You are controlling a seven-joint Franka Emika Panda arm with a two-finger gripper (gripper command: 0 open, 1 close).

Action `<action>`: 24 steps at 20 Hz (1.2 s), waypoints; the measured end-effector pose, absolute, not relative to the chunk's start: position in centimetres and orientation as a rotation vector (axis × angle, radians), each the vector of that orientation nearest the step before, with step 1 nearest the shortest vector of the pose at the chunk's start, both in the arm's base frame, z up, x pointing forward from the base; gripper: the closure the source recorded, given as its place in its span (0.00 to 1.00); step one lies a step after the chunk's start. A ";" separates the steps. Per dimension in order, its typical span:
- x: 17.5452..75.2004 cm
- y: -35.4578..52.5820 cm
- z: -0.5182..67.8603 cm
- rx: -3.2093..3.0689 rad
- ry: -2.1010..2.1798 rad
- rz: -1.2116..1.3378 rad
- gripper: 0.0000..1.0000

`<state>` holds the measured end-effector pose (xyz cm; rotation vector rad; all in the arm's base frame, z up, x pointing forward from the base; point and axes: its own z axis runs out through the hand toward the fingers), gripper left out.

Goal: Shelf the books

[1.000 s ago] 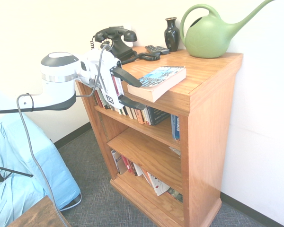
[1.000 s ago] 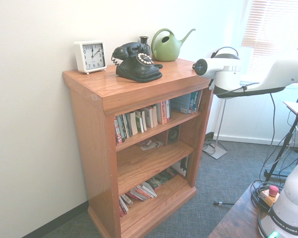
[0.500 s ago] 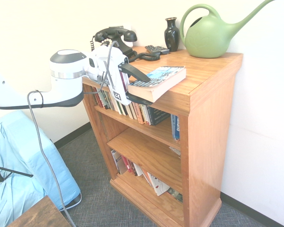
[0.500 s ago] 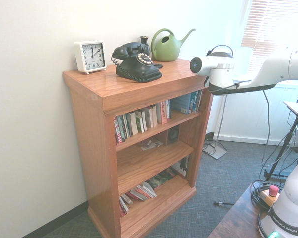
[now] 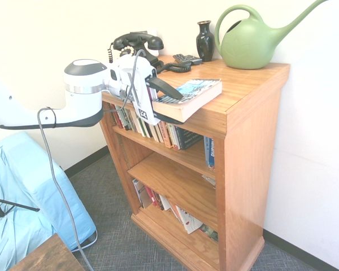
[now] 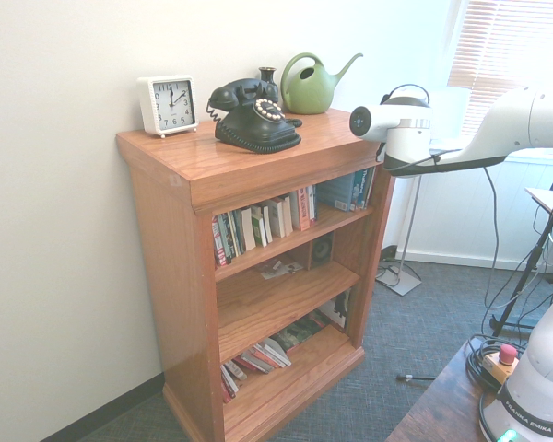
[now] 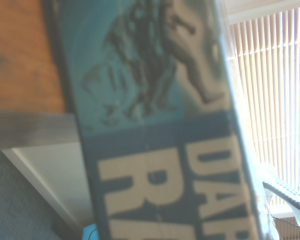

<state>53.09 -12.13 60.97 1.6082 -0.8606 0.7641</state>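
A thick paperback book (image 5: 193,96) with a blue-teal cover lies flat on top of the wooden shelf (image 5: 246,141), its near end sticking out over the front edge. My gripper (image 5: 168,105) reaches in from the left and stands open, one finger over the cover and one under the overhanging end. The wrist view is filled by the book (image 7: 155,125) from close by, with white title letters on a dark band. In the second exterior view the shelf (image 6: 249,170) shows, but the book and the fingers are hidden behind the arm.
On the shelf top stand a black telephone (image 5: 137,45), a dark vase (image 5: 205,39), a green watering can (image 5: 251,39), a remote (image 5: 187,58) and a white clock (image 6: 168,103). A row of books (image 5: 158,132) fills the upper tier. Something under a blue cover (image 5: 22,192) stands at the left.
My gripper has moved right towards the shelf, and its fingers now reach over and under the book's overhanging end. The book has not moved.
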 end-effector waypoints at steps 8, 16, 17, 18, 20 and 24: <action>53.5 -11.7 60.4 1.615 -0.848 0.761 1.00; 53.4 -12.5 60.3 1.616 -0.874 0.754 1.00; 53.2 -12.4 60.5 1.623 -0.888 0.760 1.00; 53.0 -12.2 60.8 1.635 -0.906 0.766 1.00; 51.9 -11.4 61.4 1.671 -0.941 0.782 1.00; 48.0 -8.9 62.3 1.776 -1.013 0.834 1.00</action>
